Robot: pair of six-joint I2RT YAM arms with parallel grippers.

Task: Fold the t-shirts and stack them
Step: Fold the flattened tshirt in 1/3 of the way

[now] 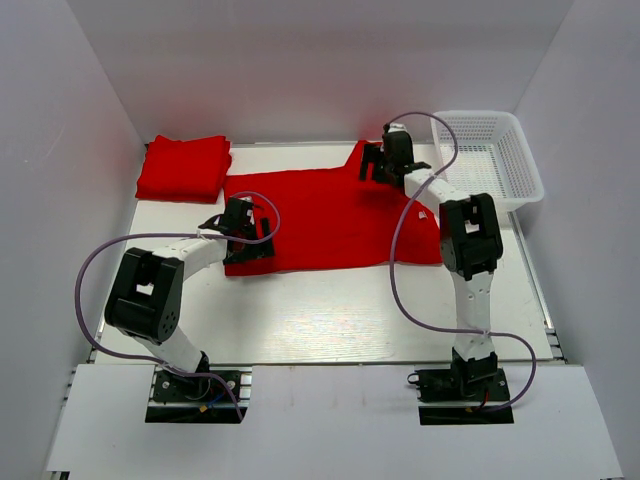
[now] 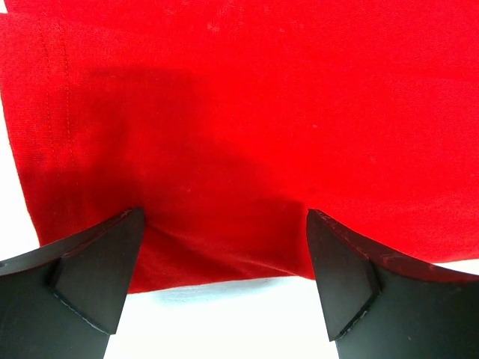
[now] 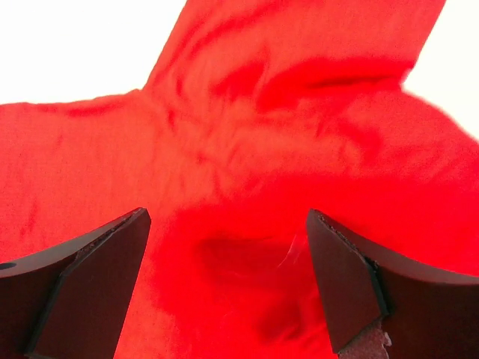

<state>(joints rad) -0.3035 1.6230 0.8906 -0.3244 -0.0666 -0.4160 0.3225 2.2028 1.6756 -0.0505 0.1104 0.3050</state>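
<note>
**Sam:** Can you read any label or writing?

**Me:** No. I see a tiny pale fleck on the cloth in my right wrist view, but it's too blurry to read.

**Sam:** Which way does the shirt lie?

**Me:** The spread t-shirt (image 1: 330,220) lies flat on the counter (image 1: 330,315). Its long side runs from 9 o'clock to 3 o'clock. One sleeve (image 1: 358,150) points to 12 o'clock.

**Sam:** And your claws?

**Me:** My left claw (image 2: 224,213) is wide open at the shirt's 8 o'clock corner, with the near edge between its fingers. My right claw (image 3: 226,215) is wide open too, right over the cloth below that sleeve.

**Sam:** Anything else?

**Me:** A folded t-shirt (image 1: 183,168) sits at 10 o'clock. A white basket (image 1: 495,150) sits at 2 o'clock.
</note>
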